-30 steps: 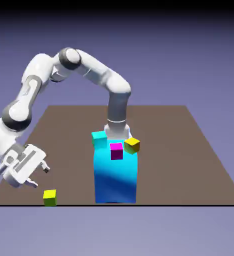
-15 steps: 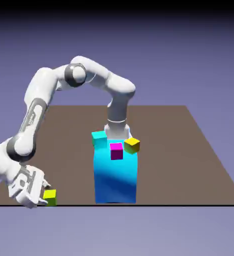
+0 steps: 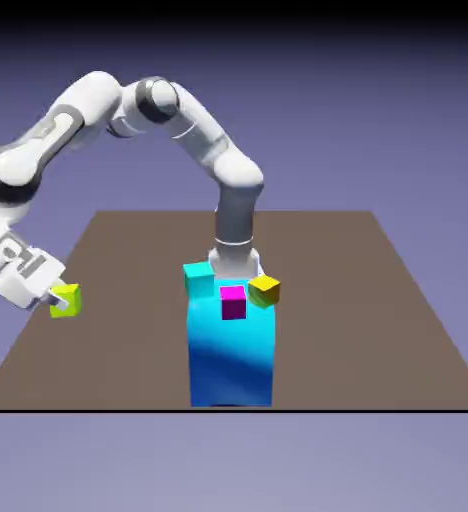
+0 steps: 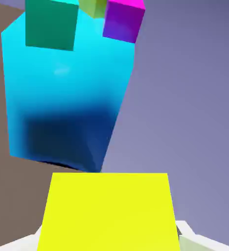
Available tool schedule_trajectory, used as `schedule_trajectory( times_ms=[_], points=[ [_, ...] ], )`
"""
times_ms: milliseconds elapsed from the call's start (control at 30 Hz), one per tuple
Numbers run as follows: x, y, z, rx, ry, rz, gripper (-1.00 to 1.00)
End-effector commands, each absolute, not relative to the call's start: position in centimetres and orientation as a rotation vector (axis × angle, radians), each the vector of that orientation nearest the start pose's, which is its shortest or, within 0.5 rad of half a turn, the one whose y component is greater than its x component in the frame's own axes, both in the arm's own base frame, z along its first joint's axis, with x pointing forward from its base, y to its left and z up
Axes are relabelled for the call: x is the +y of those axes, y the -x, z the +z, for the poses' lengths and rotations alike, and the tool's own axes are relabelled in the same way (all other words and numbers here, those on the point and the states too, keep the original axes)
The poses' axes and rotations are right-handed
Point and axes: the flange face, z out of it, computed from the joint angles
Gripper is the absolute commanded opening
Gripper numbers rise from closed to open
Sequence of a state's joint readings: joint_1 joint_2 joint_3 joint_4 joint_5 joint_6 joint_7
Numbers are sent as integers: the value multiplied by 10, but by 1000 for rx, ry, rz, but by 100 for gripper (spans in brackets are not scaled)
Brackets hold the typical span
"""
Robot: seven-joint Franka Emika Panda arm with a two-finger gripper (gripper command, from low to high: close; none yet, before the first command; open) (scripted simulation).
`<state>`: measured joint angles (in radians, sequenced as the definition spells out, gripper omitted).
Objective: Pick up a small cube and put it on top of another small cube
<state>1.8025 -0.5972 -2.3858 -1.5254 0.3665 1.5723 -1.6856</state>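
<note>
Exterior view, lime cube (image 3: 66,301) gripped in pincer's (image 3: 62,300) tips

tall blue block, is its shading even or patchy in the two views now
exterior view: bright cyan near the top of the tall block, dark blue lower down; hand view: same falloff, a faint pale glare spot on its upper part, the lime cube flat yellow

The brown table (image 3: 368,330) spreads to both sides of the tall blue-cyan block (image 3: 231,350), its landmark, and back behind it. The block stands on the table close to the near edge (bright cyan above, much deeper blue lower down). Behind the block, the white robot base (image 3: 234,263) stands on the table, its lower part hidden.
</note>
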Motion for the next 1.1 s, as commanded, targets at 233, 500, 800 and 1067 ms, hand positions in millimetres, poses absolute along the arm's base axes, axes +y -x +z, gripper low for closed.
schedule_trajectory(
  times_ms=[233, 500, 800, 1067],
  points=[
    [-323, -476, 502, -1284, 2065, -716, -100],
    [-240, -464, 525, -1335, 2071, -567, -100],
    [-178, -466, 437, -1192, 2064, -285, -100],
    [-141, -457, 370, -1170, 2059, -261, 100]
  ],
)
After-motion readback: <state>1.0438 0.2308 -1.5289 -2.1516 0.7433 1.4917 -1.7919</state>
